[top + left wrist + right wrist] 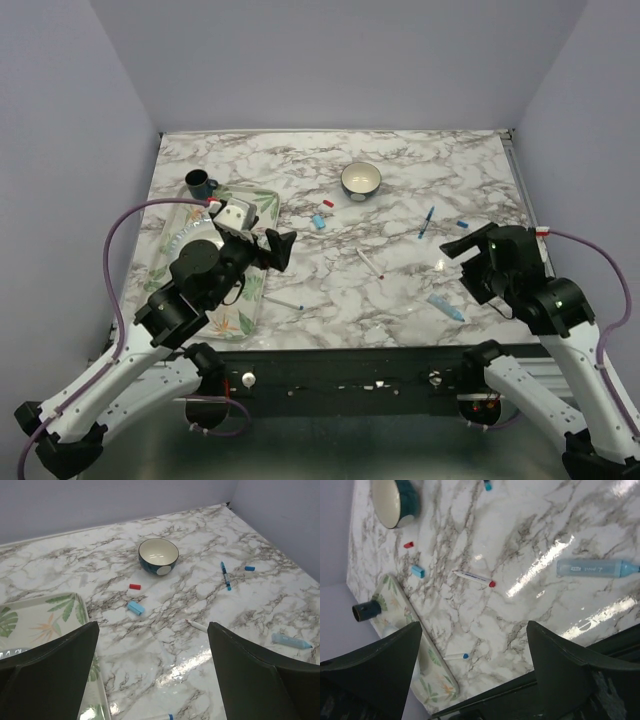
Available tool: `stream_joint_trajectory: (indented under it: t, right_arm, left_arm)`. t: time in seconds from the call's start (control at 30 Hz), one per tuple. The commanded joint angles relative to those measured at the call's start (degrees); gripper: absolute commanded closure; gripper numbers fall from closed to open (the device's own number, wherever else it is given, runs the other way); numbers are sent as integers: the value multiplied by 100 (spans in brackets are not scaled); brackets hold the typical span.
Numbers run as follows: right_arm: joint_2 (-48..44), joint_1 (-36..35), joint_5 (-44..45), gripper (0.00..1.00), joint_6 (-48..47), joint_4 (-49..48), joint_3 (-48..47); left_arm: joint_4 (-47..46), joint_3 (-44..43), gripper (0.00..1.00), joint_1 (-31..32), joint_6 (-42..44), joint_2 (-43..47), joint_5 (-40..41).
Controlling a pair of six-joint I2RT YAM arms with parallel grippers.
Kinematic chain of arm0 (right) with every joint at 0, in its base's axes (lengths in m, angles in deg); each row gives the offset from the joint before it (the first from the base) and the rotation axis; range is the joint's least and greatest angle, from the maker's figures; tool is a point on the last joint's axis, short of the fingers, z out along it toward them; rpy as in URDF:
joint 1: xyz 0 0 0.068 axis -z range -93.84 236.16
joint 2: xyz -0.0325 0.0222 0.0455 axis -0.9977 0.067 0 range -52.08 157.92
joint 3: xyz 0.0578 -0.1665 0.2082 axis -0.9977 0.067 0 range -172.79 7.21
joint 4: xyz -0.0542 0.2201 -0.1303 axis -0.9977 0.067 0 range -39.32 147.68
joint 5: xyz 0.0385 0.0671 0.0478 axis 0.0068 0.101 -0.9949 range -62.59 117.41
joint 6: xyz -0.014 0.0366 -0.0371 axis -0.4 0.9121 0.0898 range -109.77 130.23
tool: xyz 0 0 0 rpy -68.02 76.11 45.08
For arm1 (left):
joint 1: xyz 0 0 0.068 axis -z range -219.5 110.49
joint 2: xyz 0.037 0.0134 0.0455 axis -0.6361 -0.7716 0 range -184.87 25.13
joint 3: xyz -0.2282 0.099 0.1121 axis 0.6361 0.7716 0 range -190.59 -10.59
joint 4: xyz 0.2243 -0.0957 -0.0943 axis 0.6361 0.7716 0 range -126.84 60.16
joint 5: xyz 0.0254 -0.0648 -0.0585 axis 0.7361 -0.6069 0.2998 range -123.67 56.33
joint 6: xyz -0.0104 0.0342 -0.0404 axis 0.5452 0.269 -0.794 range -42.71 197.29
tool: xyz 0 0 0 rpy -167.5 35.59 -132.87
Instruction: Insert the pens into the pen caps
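Both grippers are open and empty, held above the marble table. My left gripper point(280, 248) hovers at the tray's right edge; my right gripper point(462, 247) hovers at the right. On the table lie a white pen with a red tip point(370, 263), a white pen with a blue tip point(284, 303), a dark blue pen point(427, 222) and a pale blue marker point(446, 307). A red cap point(328, 203), a light blue cap point(318, 221) and a blue cap point(462, 223) lie apart. The left wrist view shows the red cap point(134, 586) and the light blue cap point(135, 608); the right wrist view shows the marker point(597, 568).
A dark bowl point(361, 180) stands at the back centre. A leaf-patterned tray point(215, 260) lies at the left, with a dark mug point(198, 183) at its far corner. Grey walls enclose the table on three sides.
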Motion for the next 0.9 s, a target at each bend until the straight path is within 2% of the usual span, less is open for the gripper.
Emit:
stream_joint_trajectory:
  t: [0.0,0.07,0.1,0.17,0.3,0.37,0.4,0.43,0.5,0.63,0.87]
  right_arm:
    - [490,-24,364,8,1586,442,305]
    - [903,-24,611,9,1753,703,209]
    - [1044,-24,628,9,2424,992,69]
    - [1344,-24,375,12,3122,1512,-3]
    - [1493,11,-4,13,4246,1268,330]
    - [1555,55,75,15,4408,858,611]
    - [1694,299,-56,15,4356,698,717]
    - [1774,501,-535,16,4268,549,927]
    - [2142,818,-829,17,4206,179,1086]
    - [2731,1013,-1216,19,4417,3,1359]
    - [2882,1294,-1463,21,4654,-893,2123]
  left_arm:
    - [34,-102,1,-26,-66,147,-261]
    - [16,-84,1,-26,-101,217,-287]
    - [-1,-75,1,-26,-110,235,-296]
    - [-19,-66,1,-17,-137,244,-349]
    - [-11,-101,1,-26,-181,235,-542]
    - [-19,-102,1,-26,-207,270,-577]
    - [-28,-84,1,-26,-233,279,-595]
    - [-28,-84,1,-26,-251,296,-630]
    - [-37,-75,1,-26,-269,340,-674]
    - [-90,-49,1,-26,-295,428,-709]
    - [-116,-40,1,-26,-374,454,-815]
